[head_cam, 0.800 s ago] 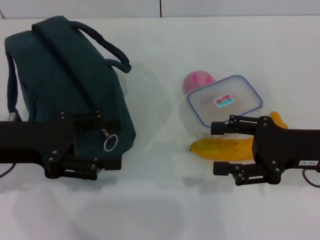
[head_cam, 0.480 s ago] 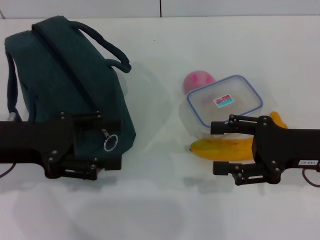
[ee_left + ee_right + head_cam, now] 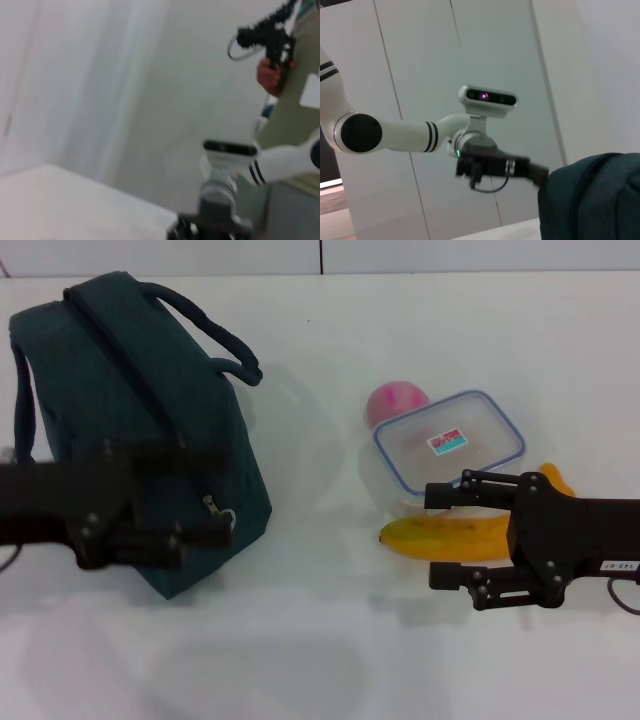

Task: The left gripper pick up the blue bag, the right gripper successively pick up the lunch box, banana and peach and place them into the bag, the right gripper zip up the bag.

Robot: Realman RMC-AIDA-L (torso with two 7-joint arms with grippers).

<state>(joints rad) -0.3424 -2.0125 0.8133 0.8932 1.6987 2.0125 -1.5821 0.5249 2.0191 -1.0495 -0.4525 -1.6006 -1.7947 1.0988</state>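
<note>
Left gripper: your black two-finger left gripper hangs in front of the near end of the bag, blurred; its fingers look spread apart, one over the bag's side and one lower by the zipper ring, with nothing between them.
Blue bag: the large dark teal-blue fabric bag with rope-like handles sits on the white table at your left, zipped shut, its ring zipper pull hanging at the near end.
Right gripper: your black right gripper with the small white label hovers at your right, fingers wide apart, the banana showing between them in the head view; it is well above the fruit.
Lunch box: the clear rounded plastic lunch box with a blue-rimmed lid lies just behind the banana.
Banana: the long curved yellow banana lies on the table against the box's near side.
Peach: the small round pink peach rests at the box's far corner, touching it.
Right wrist view: the bag's end and the left arm show against a pale wall.
</note>
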